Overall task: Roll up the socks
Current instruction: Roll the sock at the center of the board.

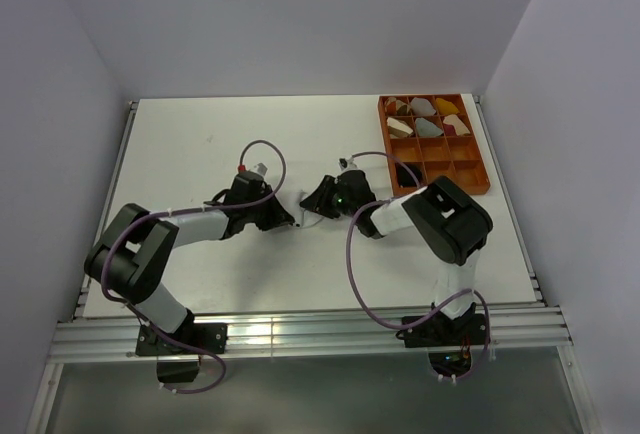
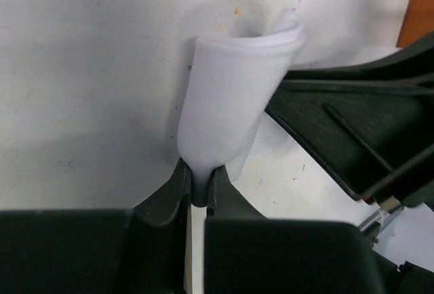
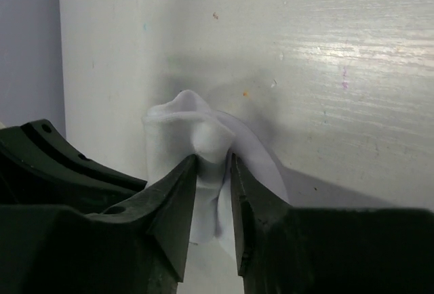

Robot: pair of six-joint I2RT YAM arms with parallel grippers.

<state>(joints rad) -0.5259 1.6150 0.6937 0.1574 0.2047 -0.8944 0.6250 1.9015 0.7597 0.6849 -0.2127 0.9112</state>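
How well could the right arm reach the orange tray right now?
Probably yes: the orange tray lies close beside the right arm, on its side, nothing between them. But the right gripper is occupied, opening around the white sock held by the left gripper.

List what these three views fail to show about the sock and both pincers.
Left wrist view: the white sock's lower end disappears inside the shut left pincer.
Right wrist view: fabric fills the right pincer's gap; clamped or just flanked, unclear.
Top view: both pincers cover the sock; its shape is too small to read.
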